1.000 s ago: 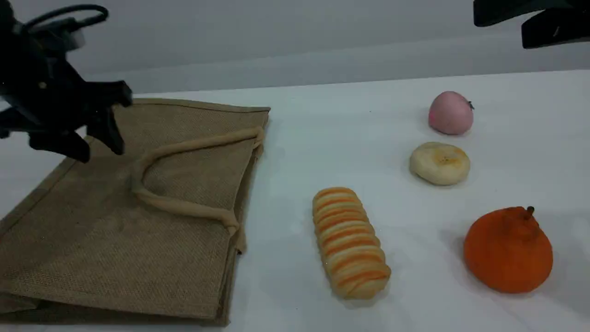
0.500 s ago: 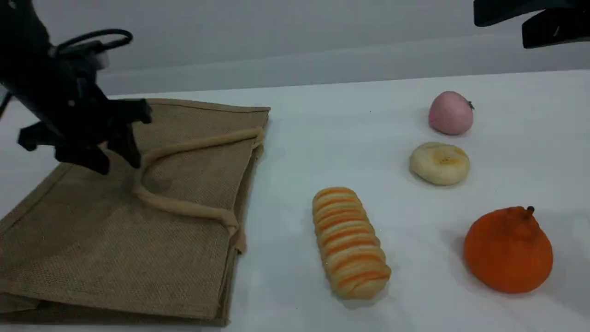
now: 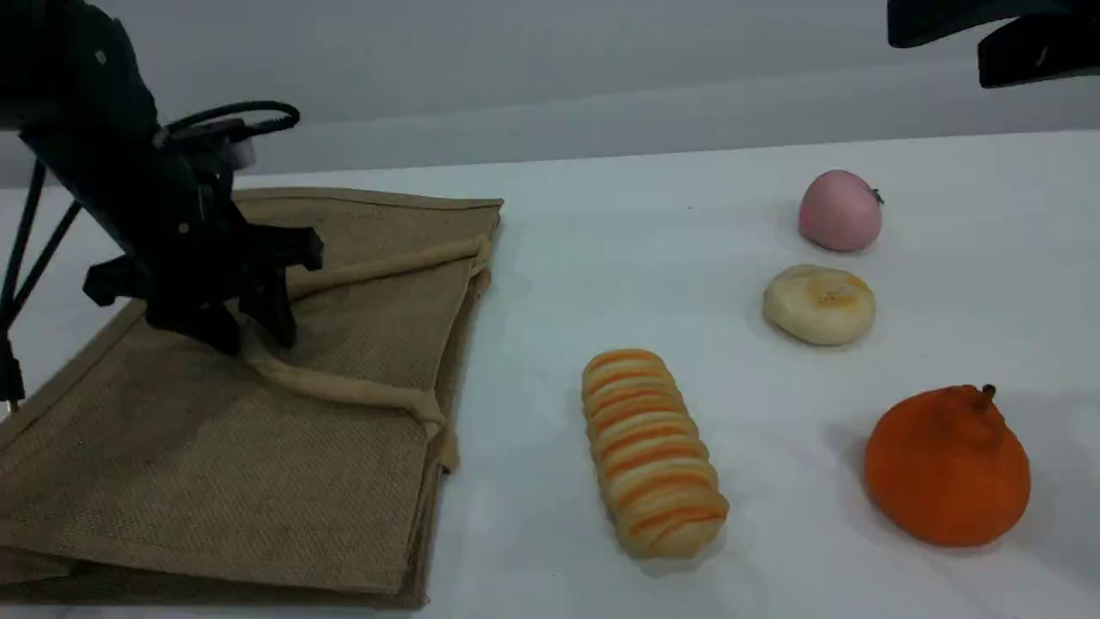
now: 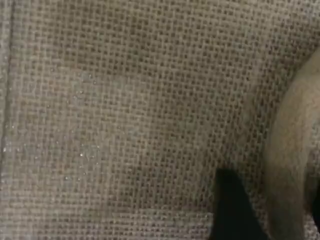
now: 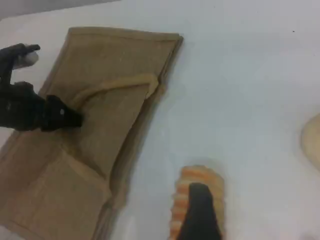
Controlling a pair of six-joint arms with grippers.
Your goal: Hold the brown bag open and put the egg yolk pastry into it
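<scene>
Jute weave, tan: the brown bag [image 3: 215, 481] lies flat on the left of the table [image 3: 601, 215], coarse mesh with stitched edging, its mouth edge turned toward the foods. One beige rope handle [image 3: 344, 391] loops across its top face. Over on the right sits the egg yolk pastry [image 3: 819, 304], a small flattened cream round with a golden-browned patch on top. It lies between the pink fruit [image 3: 840, 211] and the orange fruit [image 3: 945, 468], touching neither. A striped bread roll [image 3: 653, 451] lies between bag and pastry. A bare strip of table separates the roll from the bag's right edge, and there is more bare table all round the pastry. The bag's left corner runs out of the scene view. Down on the bag at the handle's bend is the left claw [image 3: 253, 337], fingers apart with the rope between them, released; one fingertip [image 4: 235, 210] sits just beside the rope. Up off the table, the right claw [image 5: 199, 212] is released and holds nothing. Versus a second ago, the left claw has crossed from the bag's far-left edge down to the handle; the bag, foods and right claw are unchanged.
</scene>
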